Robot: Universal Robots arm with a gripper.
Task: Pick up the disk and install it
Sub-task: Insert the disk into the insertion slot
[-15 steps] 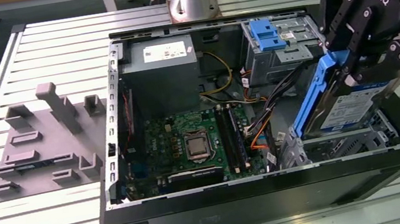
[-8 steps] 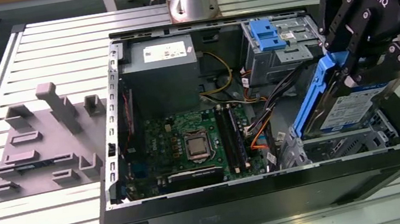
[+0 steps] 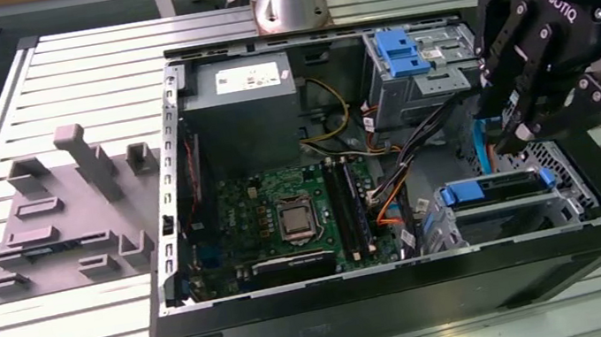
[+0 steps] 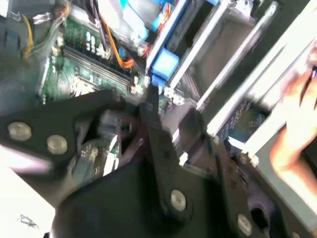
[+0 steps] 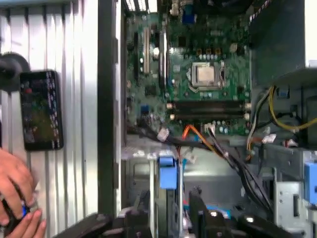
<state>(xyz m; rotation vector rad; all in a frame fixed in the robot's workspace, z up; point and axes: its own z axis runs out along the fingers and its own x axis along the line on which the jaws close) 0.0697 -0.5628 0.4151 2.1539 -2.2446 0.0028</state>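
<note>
My black gripper (image 3: 507, 138) hangs over the open computer case (image 3: 413, 281), on the exterior view's right, above the drive bay. A thin blue and silver edge of the disk (image 3: 479, 140) stands upright between the fingers, and the gripper is part open; most of the disk is hidden behind the fingers. Just below sits a blue plastic bracket with a silver cage (image 3: 495, 190). In the first wrist view the gripper (image 5: 198, 218) points down towards the bay, with the bay's blue latch beyond its fingers. In the second wrist view the gripper (image 4: 148, 106) is over the cage rails.
Inside the case lie a green motherboard (image 3: 283, 216), a grey power supply box (image 3: 240, 97), a second blue bracket (image 3: 396, 51) and loose cables (image 3: 389, 200). A grey fixture plate (image 3: 63, 213) lies on the slatted table. A person's hand (image 5: 15, 203) and a phone (image 5: 42, 109) lie beside the case.
</note>
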